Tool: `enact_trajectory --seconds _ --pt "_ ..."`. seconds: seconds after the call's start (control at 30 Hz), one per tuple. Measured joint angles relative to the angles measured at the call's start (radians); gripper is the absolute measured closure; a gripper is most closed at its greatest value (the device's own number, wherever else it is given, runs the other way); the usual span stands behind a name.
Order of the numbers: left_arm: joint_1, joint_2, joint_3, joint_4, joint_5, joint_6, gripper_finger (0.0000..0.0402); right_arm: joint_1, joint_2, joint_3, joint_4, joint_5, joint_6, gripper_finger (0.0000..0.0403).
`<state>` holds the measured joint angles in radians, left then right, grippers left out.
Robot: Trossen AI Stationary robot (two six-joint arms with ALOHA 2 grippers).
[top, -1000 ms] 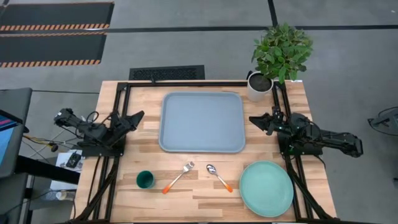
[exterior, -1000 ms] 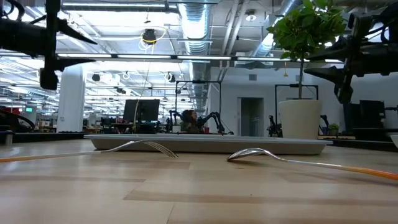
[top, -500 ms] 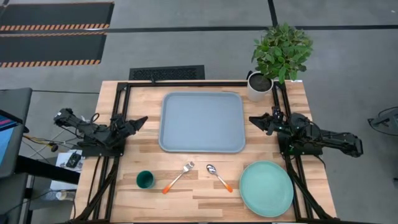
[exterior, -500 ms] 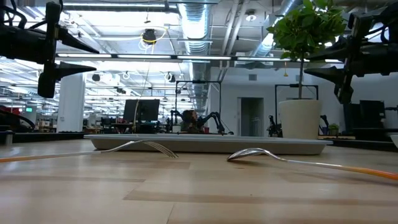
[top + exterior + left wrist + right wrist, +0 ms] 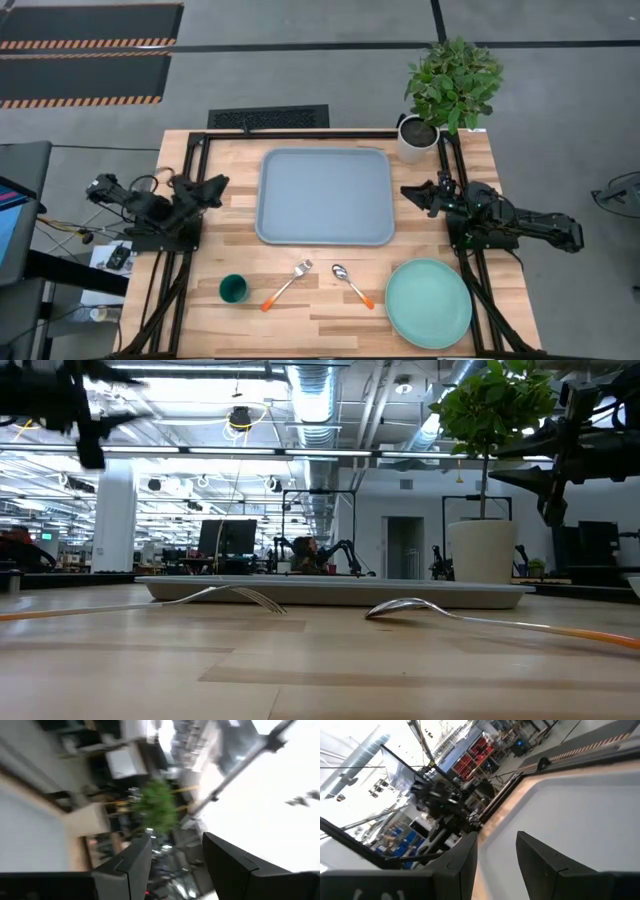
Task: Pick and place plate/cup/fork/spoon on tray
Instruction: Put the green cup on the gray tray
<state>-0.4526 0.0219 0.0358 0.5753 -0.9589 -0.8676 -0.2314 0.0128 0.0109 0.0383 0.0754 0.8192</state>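
Note:
The light blue-grey tray (image 5: pixel 325 195) lies at the table's middle, toward the far side. Near the front edge, from left to right, are the dark green cup (image 5: pixel 233 289), the orange-handled fork (image 5: pixel 288 283), the orange-handled spoon (image 5: pixel 352 285) and the mint-green plate (image 5: pixel 428 303). All rest on the wood. My left gripper (image 5: pixel 212 186) is open and empty in the air left of the tray, and its wrist view (image 5: pixel 175 860) looks upward. My right gripper (image 5: pixel 415 198) is open and empty right of the tray, and it also shows in its wrist view (image 5: pixel 495 855).
A white pot with a green plant (image 5: pixel 420 138) stands at the far right corner. Black frame rails (image 5: pixel 190 240) run along the table's left, right and far sides. Bare wood lies between the tray and the row of tableware.
My left gripper has risen and tipped upward. It stays open.

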Motion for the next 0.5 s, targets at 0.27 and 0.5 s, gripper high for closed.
enact_trajectory --seconds 0.27,0.5 --pt "0.0 0.115 0.246 -0.09 0.117 0.156 0.0235 0.0 0.0 0.001 0.0 0.023 -0.016 0.0242" --pt "0.0 0.35 0.563 -0.494 0.178 0.123 0.0235 0.0 0.0 0.001 -0.002 0.015 -0.015 0.0242"
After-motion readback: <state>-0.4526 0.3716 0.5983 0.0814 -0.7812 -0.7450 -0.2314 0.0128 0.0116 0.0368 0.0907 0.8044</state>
